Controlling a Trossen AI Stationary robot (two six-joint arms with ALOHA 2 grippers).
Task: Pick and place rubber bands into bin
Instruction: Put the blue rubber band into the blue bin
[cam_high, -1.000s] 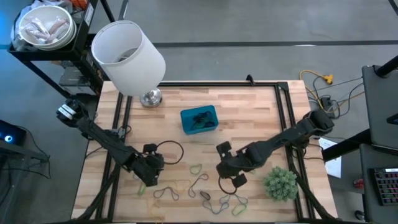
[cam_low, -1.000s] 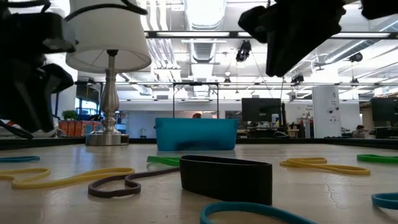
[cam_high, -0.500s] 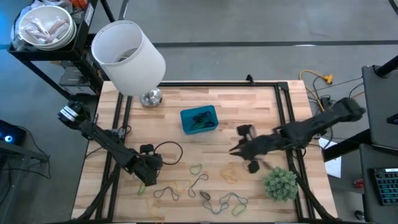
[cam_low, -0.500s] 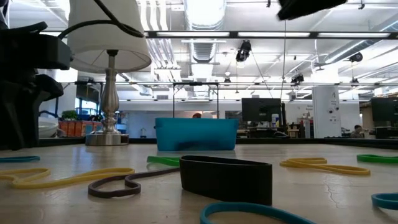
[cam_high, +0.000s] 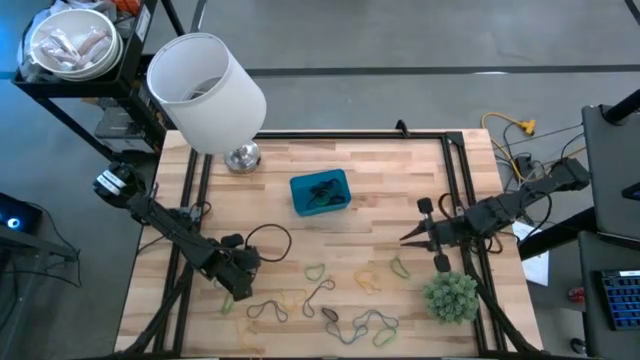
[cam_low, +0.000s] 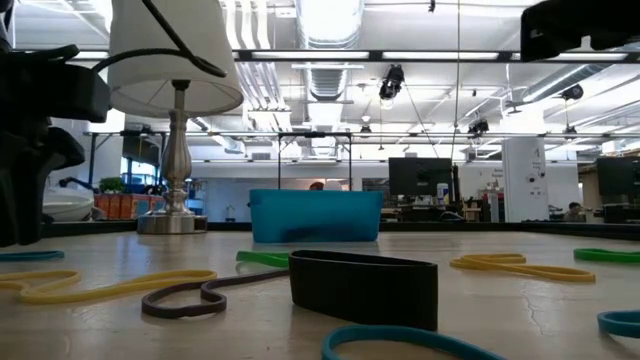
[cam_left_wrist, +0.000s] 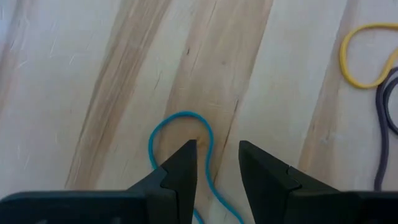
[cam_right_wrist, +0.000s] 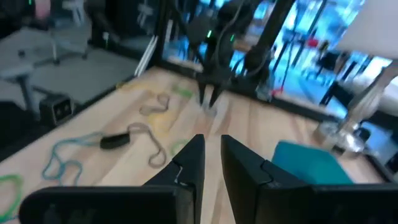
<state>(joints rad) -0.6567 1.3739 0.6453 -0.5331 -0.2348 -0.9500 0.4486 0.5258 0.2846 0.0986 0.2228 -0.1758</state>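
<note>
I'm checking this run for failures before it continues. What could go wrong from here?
1. The left gripper stands open over one thin blue band lying flat on the table; closing could miss it.
2. The right gripper hangs right of the bin with no band visible between its fingers; a trip to the bin might deliver nothing.

The table (cam_high: 380, 190) is pale striped wood. The bin (cam_high: 320, 192) is blue. Rubber bands (cam_high: 315, 295) lie in yellow, green, grey and tan. The lampshade (cam_high: 205, 90) is white, the plant ball (cam_high: 452, 295) green. Both arms' fingers (cam_left_wrist: 180, 171) are black.
</note>
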